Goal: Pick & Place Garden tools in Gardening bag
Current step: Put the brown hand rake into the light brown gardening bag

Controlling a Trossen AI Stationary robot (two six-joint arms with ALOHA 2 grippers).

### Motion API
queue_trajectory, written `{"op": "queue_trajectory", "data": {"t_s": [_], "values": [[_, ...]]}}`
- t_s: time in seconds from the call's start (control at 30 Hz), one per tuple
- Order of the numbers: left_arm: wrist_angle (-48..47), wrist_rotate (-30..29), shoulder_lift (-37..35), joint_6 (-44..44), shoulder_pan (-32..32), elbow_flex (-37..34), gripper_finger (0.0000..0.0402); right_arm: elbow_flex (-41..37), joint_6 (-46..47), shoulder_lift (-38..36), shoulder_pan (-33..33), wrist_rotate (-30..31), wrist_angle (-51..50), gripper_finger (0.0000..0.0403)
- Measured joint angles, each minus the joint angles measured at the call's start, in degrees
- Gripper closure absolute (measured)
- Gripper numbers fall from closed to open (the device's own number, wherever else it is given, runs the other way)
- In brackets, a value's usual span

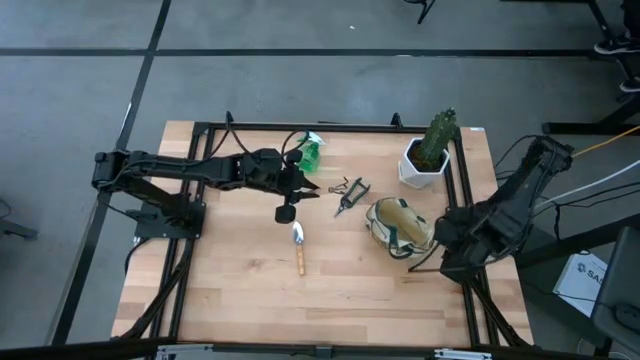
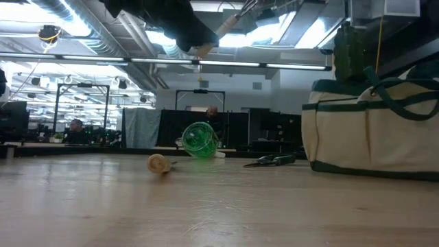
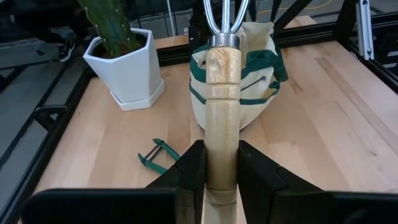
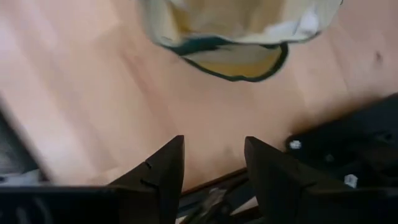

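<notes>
Currently I see the table (image 1: 250, 290) with the bag (image 1: 400, 227) on its right half, mouth open, just in front of the white pot (image 1: 420, 167) holding a green plant (image 1: 438, 135). I can't make out anything inside the bag from the high view; the right wrist view shows only pale lining at its opening.

Left gripper (image 3: 216, 174) hangs above the table centre, pinching the wooden handle of the fork (image 3: 222, 93), tines pointing toward the bag and pot.

Right gripper (image 4: 213, 165) sits low near the table's right edge, just beside the bag, fingers spread, nothing between them.

Spray bottle (image 1: 312, 152) lies on its side near the far edge, behind the left gripper. Shears (image 1: 349, 192) lie flat between the bottle and the bag. Trowel (image 1: 298, 247) lies flat mid-table, handle toward the near edge. All three are outside the bag.
</notes>
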Motion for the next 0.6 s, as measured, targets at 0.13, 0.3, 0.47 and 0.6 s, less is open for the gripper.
{"op": "queue_trajectory", "data": {"t_s": [0.13, 0.3, 0.47, 0.6], "values": [[0.28, 0.00, 0.00, 0.05, 0.00, 0.02, 0.0339, -5.36, -0.01, 2.34, -0.65, 0.85, 3.97, 0.0231], [0.28, 0.00, 0.00, 0.05, -0.04, 0.02, 0.0339, -10.09, -1.64, 4.52, -4.39, 6.37, 12.11, 0.0231], [0.22, 0.00, 0.00, -0.29, -0.07, 0.02, 0.0339, -11.04, -9.36, 6.36, -9.04, 14.53, 18.37, 0.0231], [0.22, -0.02, 0.00, -0.81, -0.22, 0.03, 0.0339, -11.06, -17.88, 7.18, -13.08, 23.08, 23.13, 0.0231]]}}
